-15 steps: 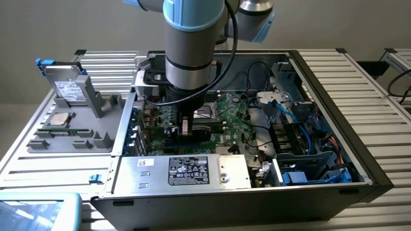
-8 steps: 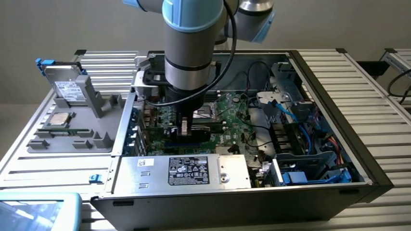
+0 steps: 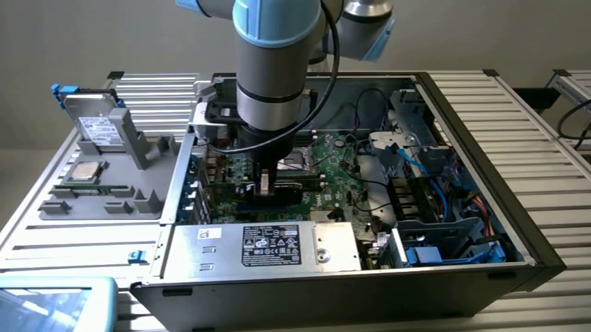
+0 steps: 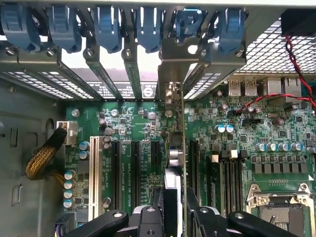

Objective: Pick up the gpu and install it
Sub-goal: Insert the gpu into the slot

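Seemingly slatted bench [image 3: 522,114] under computer case [image 3: 323,299]

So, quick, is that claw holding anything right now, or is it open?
Claw: closed on the gpu, which stands on edge at the motherboard slots.

The arm [image 3: 273,69] hangs from above with its last thick section almost upright, pale blue at the joints and grey between them. Below that the wrist [image 3: 266,135] narrows to a darker grey collar. The black gripper [image 3: 265,187] under it points straight down. In the wrist view two black fingers [image 4: 148,219] reach forward side by side, level with each other. They are part-way closed, with a thin card [image 4: 175,153] clamped edge-on in the narrow gap and one finger on each face.
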`<state>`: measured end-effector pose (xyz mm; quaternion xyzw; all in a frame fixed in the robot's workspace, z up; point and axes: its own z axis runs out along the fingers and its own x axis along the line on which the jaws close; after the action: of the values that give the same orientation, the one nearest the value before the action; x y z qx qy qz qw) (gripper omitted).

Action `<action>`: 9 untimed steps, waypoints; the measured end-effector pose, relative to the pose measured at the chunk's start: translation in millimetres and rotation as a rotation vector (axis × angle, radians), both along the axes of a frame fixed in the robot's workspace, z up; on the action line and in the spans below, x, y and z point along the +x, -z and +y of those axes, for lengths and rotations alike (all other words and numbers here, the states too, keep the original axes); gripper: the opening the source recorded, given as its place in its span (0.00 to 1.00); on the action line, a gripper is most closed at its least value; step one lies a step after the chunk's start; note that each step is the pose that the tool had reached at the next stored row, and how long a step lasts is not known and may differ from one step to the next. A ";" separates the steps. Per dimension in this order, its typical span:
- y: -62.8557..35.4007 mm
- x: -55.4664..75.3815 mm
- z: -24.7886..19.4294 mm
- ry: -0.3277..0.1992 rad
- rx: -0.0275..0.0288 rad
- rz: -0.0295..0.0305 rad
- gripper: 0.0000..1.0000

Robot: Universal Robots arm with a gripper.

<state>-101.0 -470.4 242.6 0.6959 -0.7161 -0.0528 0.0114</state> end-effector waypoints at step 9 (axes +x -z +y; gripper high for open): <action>0.0 -1.0 0.8 0.003 -0.0007 0.0002 0.28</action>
<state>-101.9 -469.6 242.6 0.6949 -0.7171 -0.0527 0.0117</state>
